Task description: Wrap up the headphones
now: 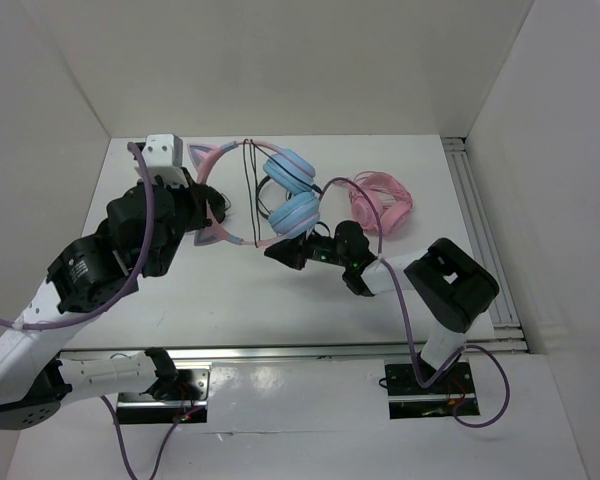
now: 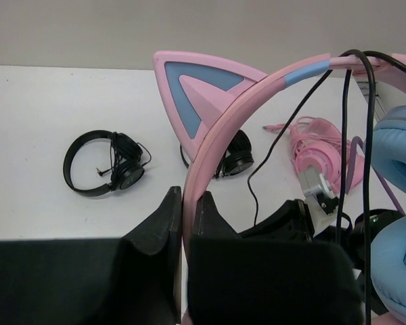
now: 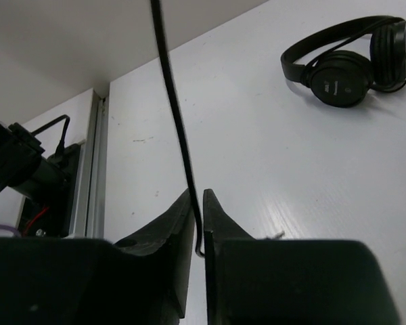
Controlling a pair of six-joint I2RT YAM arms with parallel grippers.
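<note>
Left gripper (image 2: 183, 203): closed tight on the pink headband (image 2: 257, 95), just below one cat ear (image 2: 196, 95); reaching in from the left side of the table (image 1: 230, 300).

Right gripper (image 3: 197, 200): fingers drawn to a narrow slit, pinching the thin black cable (image 3: 176, 115); set just in front of the blue ear cups (image 1: 292, 195) in the overhead view, pointing left.

Cable: rising steeply and straight from between the right fingers, out past the top of the right wrist view; in the left wrist view, draped in strands over the top of the headband and hanging down beside the near ear cup.

Headphones (image 1: 245, 190): held between the two arms over the middle of the table, headband to the left, light blue cups to the right, stacked one behind the other; a second cat ear lower on the band, close to the left gripper in the overhead view. Cannot tell whether the cups touch the table.

Black headphones (image 2: 105, 162): flat on the white table, well beyond the left gripper and apart from the held pair.

Second black pair (image 2: 233, 159): farther right, partly hidden behind the pink headband.

All-pink headphones (image 1: 383, 205): lying on the table to the right of the blue cups, near but apart, with a pink cord bunched beside them.
</note>
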